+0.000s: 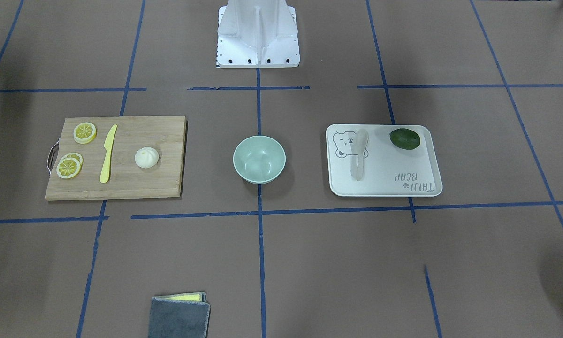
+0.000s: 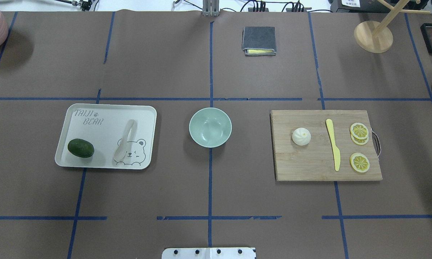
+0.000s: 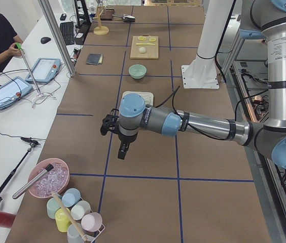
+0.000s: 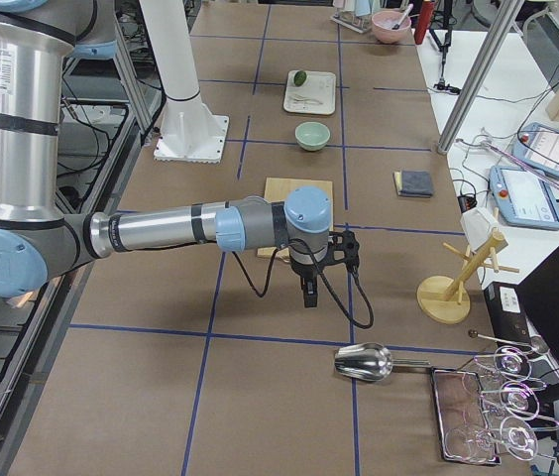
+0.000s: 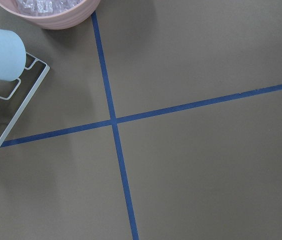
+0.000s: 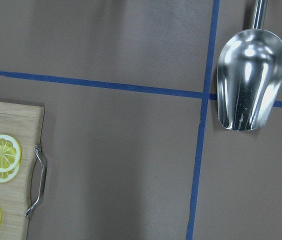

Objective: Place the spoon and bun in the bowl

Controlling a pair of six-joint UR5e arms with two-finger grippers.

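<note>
The off-white spoon (image 1: 359, 155) lies on a white bear-print tray (image 1: 394, 162), also in the overhead view (image 2: 125, 141). The white bun (image 1: 146, 157) sits on a bamboo cutting board (image 1: 145, 131), also in the overhead view (image 2: 301, 136). The empty mint-green bowl (image 1: 259, 158) stands between them (image 2: 210, 127). My left gripper (image 3: 122, 151) hangs over bare table, well short of the tray. My right gripper (image 4: 307, 294) hangs past the board's end. Both show only in the side views, so I cannot tell if they are open or shut.
A dark green fruit (image 2: 80, 148) lies on the tray. A yellow knife (image 2: 333, 144) and lemon slices (image 2: 359, 162) lie on the board. A folded grey cloth (image 2: 259, 39), a wooden stand (image 2: 373, 36), a metal scoop (image 6: 250, 80), a pink bowl (image 5: 46, 10) and a cup rack (image 5: 1, 55) stand around.
</note>
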